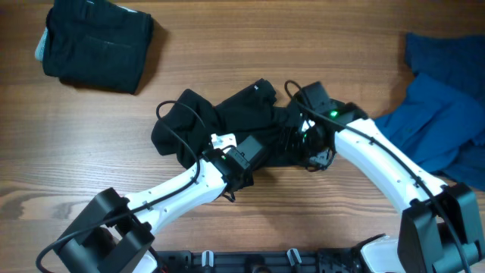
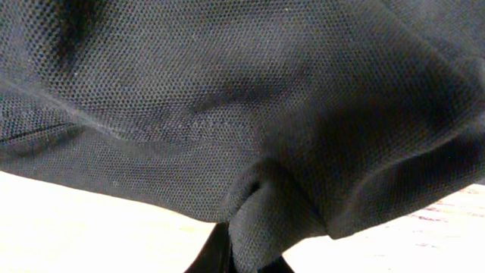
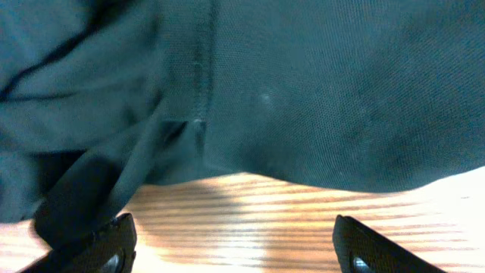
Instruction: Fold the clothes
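A crumpled black shirt (image 1: 204, 121) lies in the middle of the wooden table. My left gripper (image 1: 251, 150) is at its near edge. In the left wrist view the shirt's black mesh fabric (image 2: 250, 98) fills the frame, and the left gripper (image 2: 246, 256) is shut on a pinched fold of it. My right gripper (image 1: 303, 142) is at the shirt's right side. In the right wrist view the right gripper (image 3: 235, 246) stands open, with bare wood between its fingertips (image 3: 367, 246). The shirt's hem (image 3: 303, 129) hangs just ahead, and a fold drapes by the left finger.
A folded black garment (image 1: 95, 45) rests at the back left of the table (image 1: 250, 220). Blue garments (image 1: 447, 114) are heaped at the right edge. Both white arms reach in from the near side.
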Motion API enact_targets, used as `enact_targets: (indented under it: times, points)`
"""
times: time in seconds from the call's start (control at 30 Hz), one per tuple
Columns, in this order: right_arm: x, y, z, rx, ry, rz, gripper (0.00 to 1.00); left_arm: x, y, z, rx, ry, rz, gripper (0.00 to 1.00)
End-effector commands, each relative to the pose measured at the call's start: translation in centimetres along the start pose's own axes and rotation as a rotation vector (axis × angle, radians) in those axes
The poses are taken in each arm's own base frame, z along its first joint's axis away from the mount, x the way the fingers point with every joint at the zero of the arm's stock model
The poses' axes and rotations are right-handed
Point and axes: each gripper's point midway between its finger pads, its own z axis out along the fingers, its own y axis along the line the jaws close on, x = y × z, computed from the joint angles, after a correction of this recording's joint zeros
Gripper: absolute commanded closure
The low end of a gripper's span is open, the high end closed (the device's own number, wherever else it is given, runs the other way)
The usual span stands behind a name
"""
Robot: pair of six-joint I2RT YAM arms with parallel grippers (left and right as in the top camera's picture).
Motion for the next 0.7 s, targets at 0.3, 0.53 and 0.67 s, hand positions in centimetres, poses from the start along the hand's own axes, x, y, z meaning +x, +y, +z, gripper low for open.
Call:
enact_targets:
  times: [0.3, 0.53, 0.67]
  points:
    - [-0.7, -1.4, 3.2, 0.055, -0.009, 0.138, 0.24, -0.4, -0.1, 0.7, 0.01, -0.025, -0.1, 0.95]
    - [-0.8, -1.7, 4.5, 0.077, 0.007, 0.152, 0.28, -0.2, 0.1, 1.2, -0.005, -0.017, -0.103, 0.95]
    - [-1.0, -1.8, 4.9, 0.082, 0.002, 0.154, 0.32, -0.1, -0.1, 1.5, -0.005, -0.015, -0.1, 0.94]
